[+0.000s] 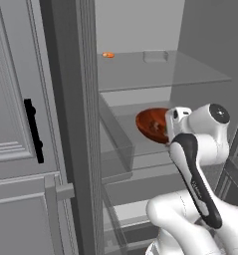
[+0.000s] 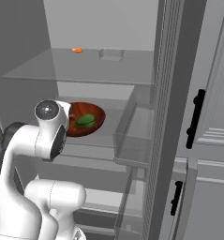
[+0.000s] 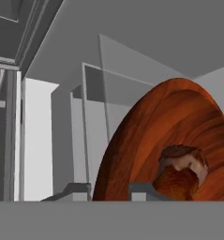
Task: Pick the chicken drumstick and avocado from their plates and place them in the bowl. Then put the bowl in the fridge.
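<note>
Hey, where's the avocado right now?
The avocado lies in the wooden bowl, which the gripper holds inside the open fridge above a glass shelf, just beyond the arm's wrist in the right base view.

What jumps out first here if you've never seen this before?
The glossy reddish-brown bowl inside the open fridge, at a glass shelf, with the green avocado in it. The hand view adds the chicken drumstick lying inside. The white arm reaches in, its jaws at the bowl's rim.
</note>
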Available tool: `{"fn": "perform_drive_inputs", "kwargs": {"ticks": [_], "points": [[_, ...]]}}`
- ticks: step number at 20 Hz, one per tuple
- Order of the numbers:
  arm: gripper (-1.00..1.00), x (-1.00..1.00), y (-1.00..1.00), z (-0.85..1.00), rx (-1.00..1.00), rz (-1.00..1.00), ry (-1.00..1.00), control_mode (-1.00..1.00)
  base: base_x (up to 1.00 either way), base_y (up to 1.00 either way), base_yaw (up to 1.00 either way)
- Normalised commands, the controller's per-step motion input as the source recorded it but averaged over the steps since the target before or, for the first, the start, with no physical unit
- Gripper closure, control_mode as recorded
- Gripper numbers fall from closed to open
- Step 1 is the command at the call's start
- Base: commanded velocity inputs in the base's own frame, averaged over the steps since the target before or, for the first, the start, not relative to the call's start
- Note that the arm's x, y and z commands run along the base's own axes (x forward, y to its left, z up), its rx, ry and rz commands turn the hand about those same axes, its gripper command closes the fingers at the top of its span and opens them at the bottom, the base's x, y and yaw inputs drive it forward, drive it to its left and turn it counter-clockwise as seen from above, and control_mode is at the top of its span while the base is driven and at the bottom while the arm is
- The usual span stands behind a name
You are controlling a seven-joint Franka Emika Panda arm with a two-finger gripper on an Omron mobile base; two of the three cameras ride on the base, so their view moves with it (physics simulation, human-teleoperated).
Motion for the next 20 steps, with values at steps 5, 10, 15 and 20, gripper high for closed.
{"fn": "perform_drive_inputs", "kwargs": {"ticks": [5,10,15,20], "points": [[1.00,0.76,0.00,-0.48,0.00,0.00,0.00,-1.00,0.00,0.00,0.00],[1.00,0.84,0.00,-0.55,0.00,0.00,0.01,-1.00,0.00,0.00,0.00],[1.00,0.74,0.00,-0.42,0.00,0.00,0.00,-1.00,0.00,0.00,0.00],[1.00,0.61,0.00,-0.25,0.00,0.00,0.00,-1.00,0.00,0.00,0.00]]}}
